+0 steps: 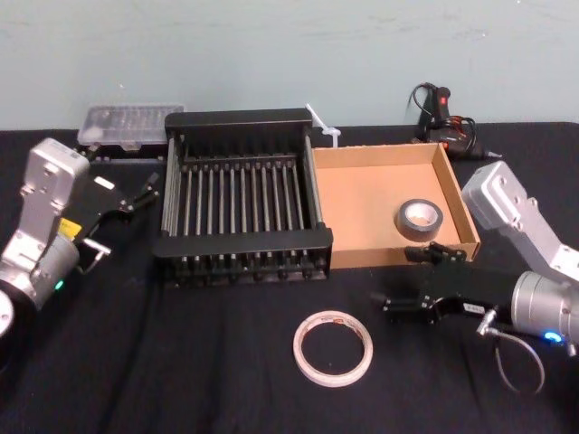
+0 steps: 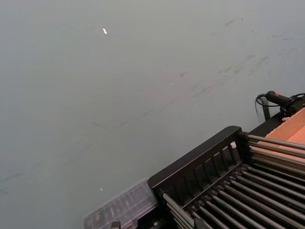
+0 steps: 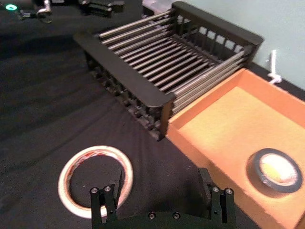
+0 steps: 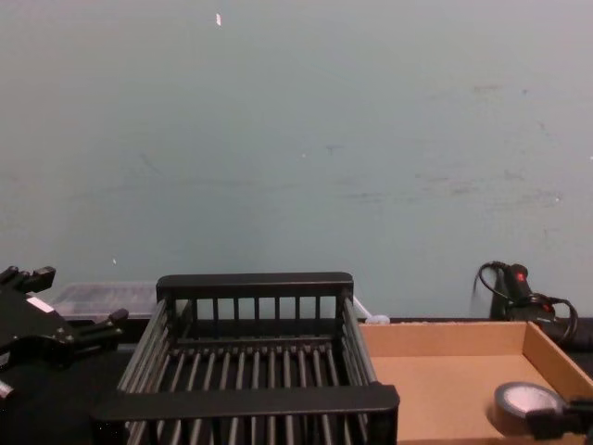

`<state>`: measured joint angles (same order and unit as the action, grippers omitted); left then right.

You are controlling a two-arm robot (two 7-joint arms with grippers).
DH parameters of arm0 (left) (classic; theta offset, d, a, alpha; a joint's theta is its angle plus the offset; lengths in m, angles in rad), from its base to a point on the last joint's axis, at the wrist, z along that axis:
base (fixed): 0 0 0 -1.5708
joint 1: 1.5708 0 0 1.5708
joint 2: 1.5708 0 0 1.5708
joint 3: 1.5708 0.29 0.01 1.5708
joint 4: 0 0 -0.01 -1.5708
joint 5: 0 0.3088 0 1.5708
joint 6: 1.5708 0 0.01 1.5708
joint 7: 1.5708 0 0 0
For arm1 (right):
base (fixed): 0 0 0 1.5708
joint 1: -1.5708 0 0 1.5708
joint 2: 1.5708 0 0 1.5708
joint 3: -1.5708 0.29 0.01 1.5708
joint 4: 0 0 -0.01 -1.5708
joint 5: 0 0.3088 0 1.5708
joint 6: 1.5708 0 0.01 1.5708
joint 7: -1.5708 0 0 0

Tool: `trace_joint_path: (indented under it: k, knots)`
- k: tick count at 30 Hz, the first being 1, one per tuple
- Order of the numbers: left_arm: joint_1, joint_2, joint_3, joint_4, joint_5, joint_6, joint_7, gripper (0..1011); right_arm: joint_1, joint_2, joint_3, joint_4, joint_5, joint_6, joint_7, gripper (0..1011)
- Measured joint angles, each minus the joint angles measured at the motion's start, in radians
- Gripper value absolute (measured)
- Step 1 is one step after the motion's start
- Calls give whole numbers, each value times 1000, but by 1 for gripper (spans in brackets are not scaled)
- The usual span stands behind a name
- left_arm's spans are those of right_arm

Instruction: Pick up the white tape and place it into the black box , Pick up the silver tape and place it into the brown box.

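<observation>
The white tape lies flat on the black cloth in front of the boxes, also in the right wrist view. My right gripper hovers open just right of it, in front of the brown box, with nothing between its fingers. Inside the brown box the silver tape lies flat near the front right corner. The black box stands left of the brown one, with no tape in it. My left gripper is open and idle, left of the black box.
A clear plastic case sits behind the black box at the back left. A black glue gun with cables lies at the back right, and a white zip tie behind the boxes. A pale wall closes the back.
</observation>
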<state>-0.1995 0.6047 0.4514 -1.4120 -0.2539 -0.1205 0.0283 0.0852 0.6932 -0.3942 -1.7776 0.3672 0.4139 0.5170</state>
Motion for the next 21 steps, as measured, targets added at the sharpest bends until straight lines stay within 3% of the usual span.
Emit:
trace_joint_path:
  k: [21]
  knots:
    - [0, 0, 0, 0, 0, 0, 0, 1001, 51, 8, -116, 29, -10, 24, 22, 1002]
